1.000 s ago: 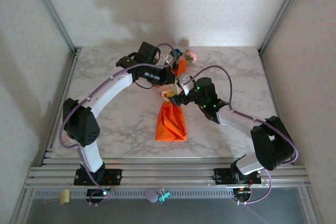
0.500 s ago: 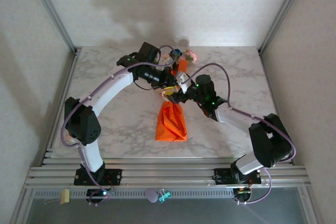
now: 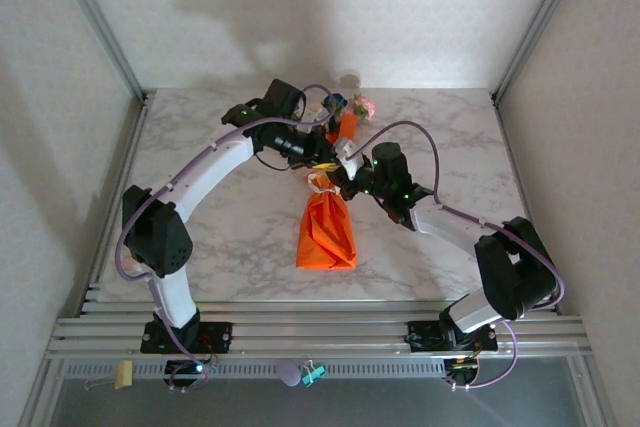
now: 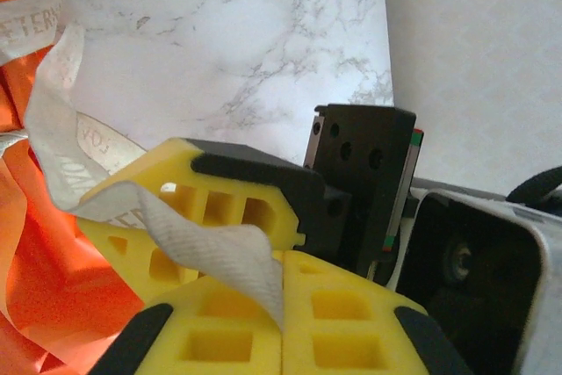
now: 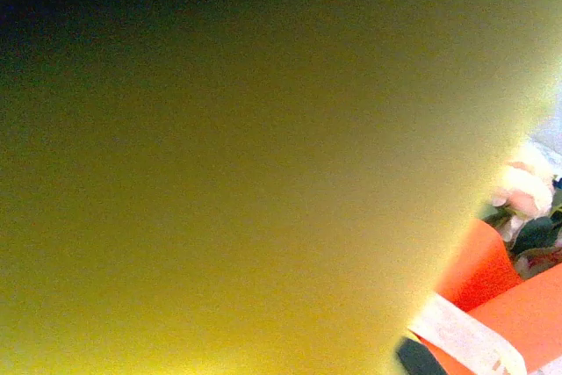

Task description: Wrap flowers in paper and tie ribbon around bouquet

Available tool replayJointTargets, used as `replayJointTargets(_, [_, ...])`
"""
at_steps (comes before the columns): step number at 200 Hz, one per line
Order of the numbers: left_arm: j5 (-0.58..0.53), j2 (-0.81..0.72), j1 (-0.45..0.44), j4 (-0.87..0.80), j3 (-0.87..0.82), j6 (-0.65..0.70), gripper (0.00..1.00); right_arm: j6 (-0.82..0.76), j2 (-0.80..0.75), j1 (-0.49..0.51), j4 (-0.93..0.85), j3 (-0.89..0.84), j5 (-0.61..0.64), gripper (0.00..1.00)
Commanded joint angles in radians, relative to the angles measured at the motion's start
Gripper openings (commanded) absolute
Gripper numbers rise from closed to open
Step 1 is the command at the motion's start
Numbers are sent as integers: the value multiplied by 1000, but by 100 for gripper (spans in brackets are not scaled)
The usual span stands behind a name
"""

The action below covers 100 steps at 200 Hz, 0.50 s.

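From above, my left gripper [image 3: 322, 159] and right gripper [image 3: 347, 184] meet nose to nose at the waist of the bouquet [image 3: 327, 232], where the ribbon [image 3: 319, 182] circles it. I judge we are there to draw the tie tight. The flowers [image 3: 352, 107] lie beyond both grippers, and the wide orange end lies in front of them on the tabletop [image 3: 220, 237].

At my left wrist, the left pads are pressed together, pinching a ribbon strand that drapes over the right gripper's yellow finger just ahead. Creased paper [image 4: 35, 261] sits beside it. Such crowding leaves little room to pull.

At my right wrist, a yellow blur close to the lens hides the fingers. That gripper is closed, on what I cannot tell. Ribbon, paper and blooms lie just beyond.
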Motion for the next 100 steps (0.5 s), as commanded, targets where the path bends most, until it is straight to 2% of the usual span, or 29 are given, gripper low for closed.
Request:
replayJointTargets(1, [-75,-32,5,55,15,-44,37,58,-28,-6,-8,22,-25,0])
replayJointTargets(10, [-121,-60,7,87,-1,-49,49,87,-24,-11,-13,25,-47,0])
replayJointTargets(30, [-203,-156,27,228,-96,-87,62,162,-3,-35,-9,30,-100,0])
replayJointTargets(57, [-178,-238,56,374,-203,-61,65,238,32,-71,-11,49,-198,0])
replayJointTargets(100, [-143,-221,32,361,-266,238,65,328,81,-124,-26,98,-346,0])
